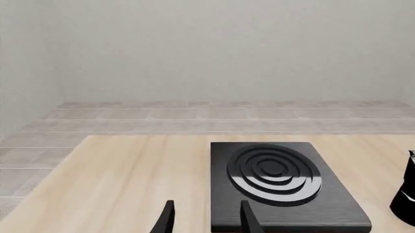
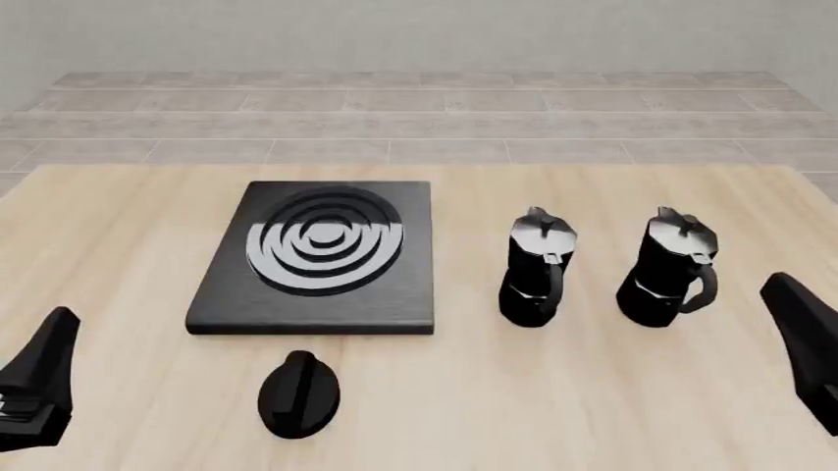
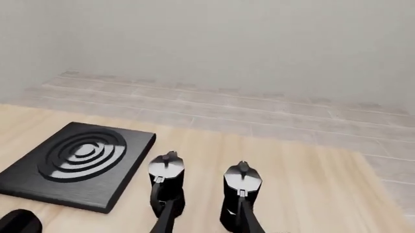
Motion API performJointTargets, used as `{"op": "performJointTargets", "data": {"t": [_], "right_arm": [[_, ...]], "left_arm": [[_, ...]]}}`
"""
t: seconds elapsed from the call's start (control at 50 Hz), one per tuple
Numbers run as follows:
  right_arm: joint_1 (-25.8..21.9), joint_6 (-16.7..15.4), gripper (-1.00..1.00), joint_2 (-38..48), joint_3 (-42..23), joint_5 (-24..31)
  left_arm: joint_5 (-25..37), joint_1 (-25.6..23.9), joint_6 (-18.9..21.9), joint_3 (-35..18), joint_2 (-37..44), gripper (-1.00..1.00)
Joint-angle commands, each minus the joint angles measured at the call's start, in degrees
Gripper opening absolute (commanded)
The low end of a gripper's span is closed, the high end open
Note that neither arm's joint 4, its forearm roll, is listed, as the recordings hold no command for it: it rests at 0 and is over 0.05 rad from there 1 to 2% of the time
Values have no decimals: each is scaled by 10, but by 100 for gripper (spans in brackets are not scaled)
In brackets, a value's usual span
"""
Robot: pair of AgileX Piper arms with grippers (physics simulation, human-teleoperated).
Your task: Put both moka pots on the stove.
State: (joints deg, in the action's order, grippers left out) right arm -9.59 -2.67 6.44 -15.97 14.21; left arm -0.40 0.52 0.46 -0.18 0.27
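Note:
The stove (image 2: 408,294) lies flat at the table's left centre, with nothing on its burner rings. Both moka pots stand upright on the bare wood to its right, one (image 2: 537,267) close to the stove, the other (image 2: 674,267) further right. My left gripper (image 2: 46,368) hovers low at the near left, open and holding nothing; in the left wrist view its fingers (image 1: 250,219) frame the stove's near corner (image 1: 324,208). My right gripper (image 2: 802,334) sits at the near right, open; its wrist view shows both pots (image 3: 167,184) (image 3: 241,191) just beyond its fingertips (image 3: 165,219).
A black teardrop knob (image 2: 298,392) lies on the table in front of the stove, also at the right wrist view's corner (image 3: 19,223). The table's far edge meets a tiled floor and a pale wall behind.

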Motion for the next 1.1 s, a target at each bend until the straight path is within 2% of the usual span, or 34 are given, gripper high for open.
{"op": "performJointTargets", "data": {"t": [0.02, 0.16, 0.3, 0.34, 0.58, 0.92, 1.1], "right_arm": [[-41, -4, 100, 90, -71, 48], [-49, -1, 100, 141, -104, 68], [-54, 38, 100, 226, -144, 80], [-55, 35, 100, 245, -153, 79], [-73, 63, 100, 340, -203, 92], [-88, 70, 100, 441, -245, 66], [-93, 89, 100, 488, -250, 45]], "left_arm": [[0, 2, 2, 0, 0, 100], [-1, 4, 0, 0, -1, 100], [-2, 4, -1, 0, 0, 100], [-3, 5, -2, 0, -1, 100], [-4, 7, -2, 0, -1, 100], [-4, 9, -2, -1, -2, 100], [-5, 10, -4, 0, -2, 100]]}}
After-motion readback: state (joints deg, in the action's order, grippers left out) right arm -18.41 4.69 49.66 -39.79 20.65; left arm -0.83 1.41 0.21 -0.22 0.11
